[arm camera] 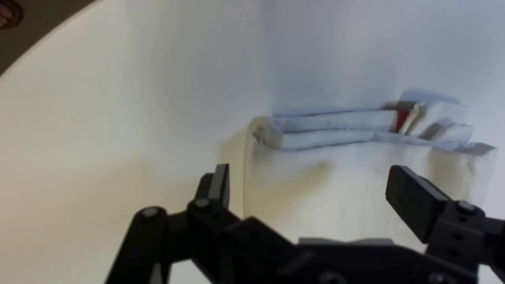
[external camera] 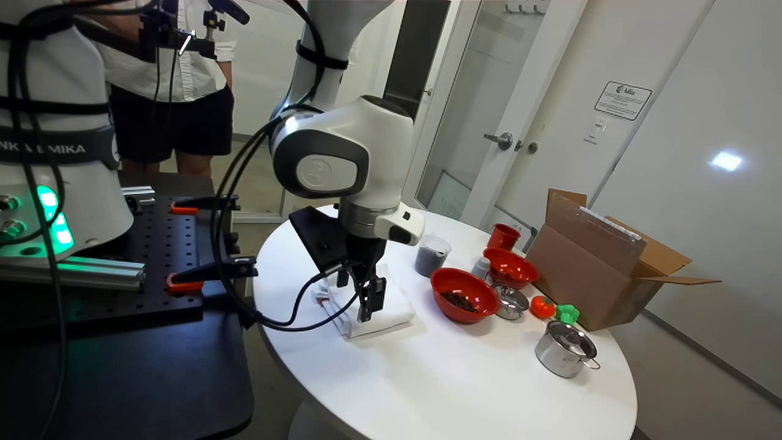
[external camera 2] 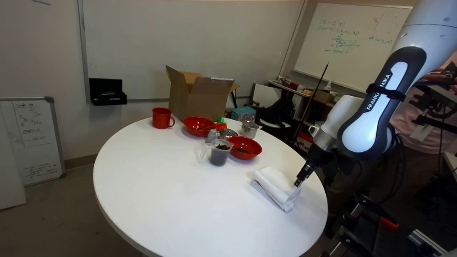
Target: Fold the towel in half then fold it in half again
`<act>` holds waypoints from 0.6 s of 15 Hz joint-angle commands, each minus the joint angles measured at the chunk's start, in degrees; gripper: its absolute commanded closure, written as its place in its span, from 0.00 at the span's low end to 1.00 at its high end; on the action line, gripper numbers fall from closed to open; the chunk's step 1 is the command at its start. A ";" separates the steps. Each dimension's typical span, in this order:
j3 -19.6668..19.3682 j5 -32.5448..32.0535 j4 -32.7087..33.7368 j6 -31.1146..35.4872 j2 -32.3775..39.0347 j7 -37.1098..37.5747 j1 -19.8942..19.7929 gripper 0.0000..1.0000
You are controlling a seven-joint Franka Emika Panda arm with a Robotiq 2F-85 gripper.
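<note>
Wrist view finds our gripper (arm camera: 310, 175) spread wide over the layered towel (arm camera: 347, 209) on the table (arm camera: 158, 98), the second fold, we judge, nearly made, the next move likely calling for a dip down to grip the towel.

And there's the counter (external camera 2: 160, 200), round and white, with the towel (external camera 2: 275, 180) lying folded near the edge, layers stacked, a touch of red showing! Over to the clear jug (external camera: 431, 260), and near it the near bowl (external camera: 465, 315), bright red. Past them, the bottle (external camera: 481, 269), a shiny metal piece (external camera: 510, 305), the far bowl (external camera 2: 196, 133), also red, and the mug (external camera 2: 161, 118). Tomato (external camera: 542, 307) just beside a green piece (external camera: 567, 314), pot (external camera: 557, 359) close by, box (external camera: 580, 275) at the edge!
</note>
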 commanded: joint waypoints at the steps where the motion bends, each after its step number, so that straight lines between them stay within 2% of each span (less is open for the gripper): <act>1: 4.60 2.69 4.59 -2.96 3.93 2.01 -3.54 0.00; 5: 7.18 4.31 7.58 -4.28 6.73 1.40 -5.82 0.00; 9: 7.96 4.68 8.47 -4.07 7.90 1.12 -6.50 0.00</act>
